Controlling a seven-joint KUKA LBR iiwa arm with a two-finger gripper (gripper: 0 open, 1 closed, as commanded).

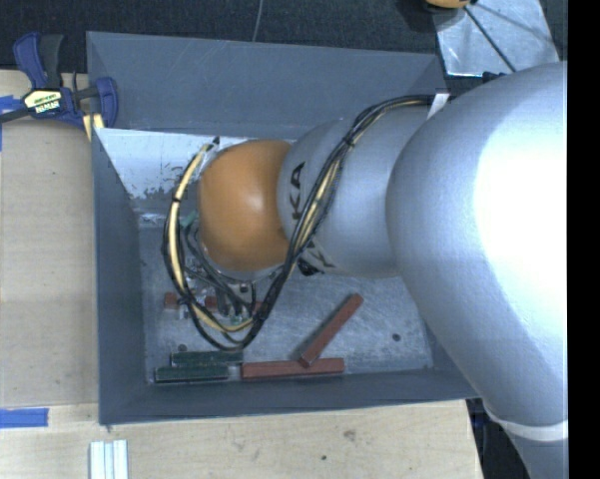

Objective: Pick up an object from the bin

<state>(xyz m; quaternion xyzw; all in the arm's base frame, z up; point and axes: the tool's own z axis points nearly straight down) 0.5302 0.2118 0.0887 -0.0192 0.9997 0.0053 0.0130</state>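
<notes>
A dark green bar lies along the bin's near wall and is probably my target. My gripper hangs just beyond it; open or shut, I can't tell. Coming down blind could wedge it against the brown bar rightward.

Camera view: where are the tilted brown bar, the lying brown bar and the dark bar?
tilted brown bar (330, 329), camera view, its middle.
lying brown bar (293, 369), camera view, its middle.
dark bar (192, 372), camera view, its middle.
</notes>
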